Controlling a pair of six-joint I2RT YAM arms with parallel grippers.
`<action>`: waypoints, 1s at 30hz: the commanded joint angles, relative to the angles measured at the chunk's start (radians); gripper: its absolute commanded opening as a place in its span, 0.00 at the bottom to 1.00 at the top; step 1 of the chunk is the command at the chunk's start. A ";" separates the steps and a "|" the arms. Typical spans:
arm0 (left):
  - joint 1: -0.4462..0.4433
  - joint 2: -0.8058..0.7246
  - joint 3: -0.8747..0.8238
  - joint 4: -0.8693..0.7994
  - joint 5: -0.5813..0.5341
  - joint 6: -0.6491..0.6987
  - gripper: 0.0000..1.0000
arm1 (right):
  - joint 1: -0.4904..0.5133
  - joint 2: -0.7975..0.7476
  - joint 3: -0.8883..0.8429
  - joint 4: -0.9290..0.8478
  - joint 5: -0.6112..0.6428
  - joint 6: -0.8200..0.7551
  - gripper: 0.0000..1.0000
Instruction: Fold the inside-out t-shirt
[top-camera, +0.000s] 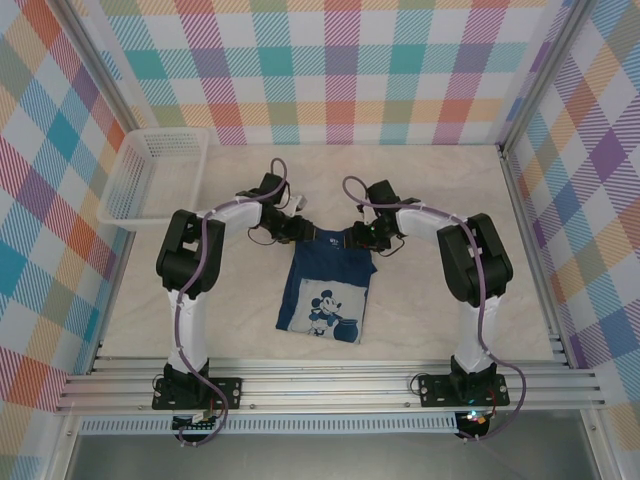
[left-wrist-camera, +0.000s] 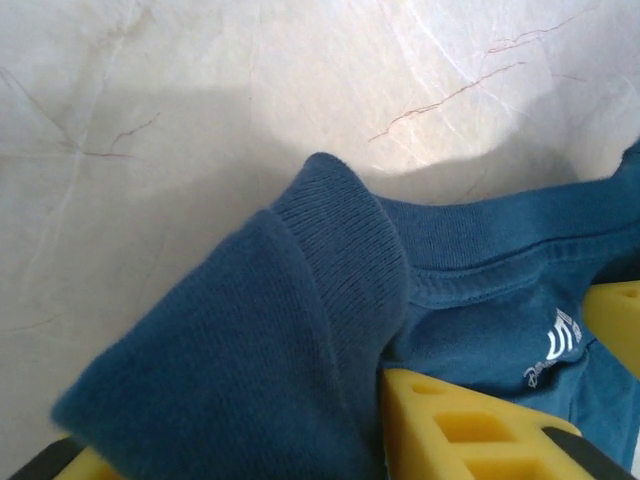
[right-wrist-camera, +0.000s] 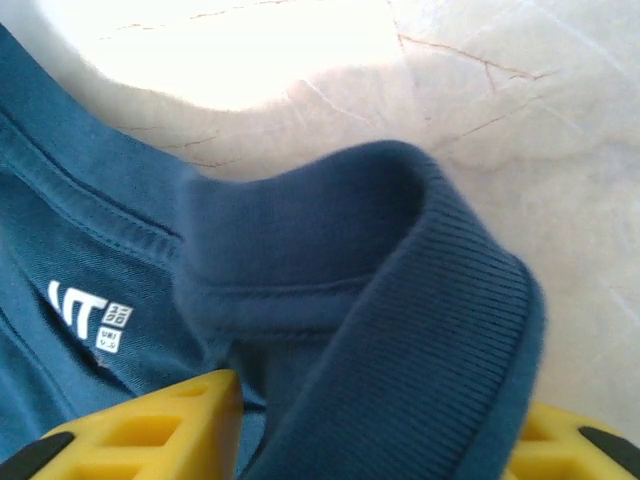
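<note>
Mid-table lies the dark navy blue short-sleeved t-shirt (top-camera: 325, 295), cartoon print toward its near hem. It's light, limp, thin cloth that will likely sag and slide on the pale marbled table top (top-camera: 450, 200), so the firmer ribbed collar at the far end looks the best place to hold. And there they are: the left gripper (top-camera: 300, 232), jaws drawn partway in, is closing around a bunched fold of collar ribbing, while the right gripper (top-camera: 360, 238), likewise narrowed, is closing around a raised loop of collar.

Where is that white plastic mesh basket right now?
In the overhead view, the white plastic mesh basket sits at the far left, against the checked wall, beyond the left arm and apart from the dark navy blue t-shirt.
</note>
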 joint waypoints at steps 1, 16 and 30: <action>-0.018 0.048 -0.011 -0.015 0.064 0.005 0.31 | 0.018 0.039 -0.015 0.022 -0.042 0.010 0.42; -0.001 0.034 0.063 0.035 0.092 -0.049 0.00 | 0.017 0.012 0.002 0.158 -0.028 0.037 0.07; 0.083 -0.096 0.235 0.075 0.060 -0.103 0.00 | -0.040 -0.089 0.239 0.162 -0.002 -0.102 0.00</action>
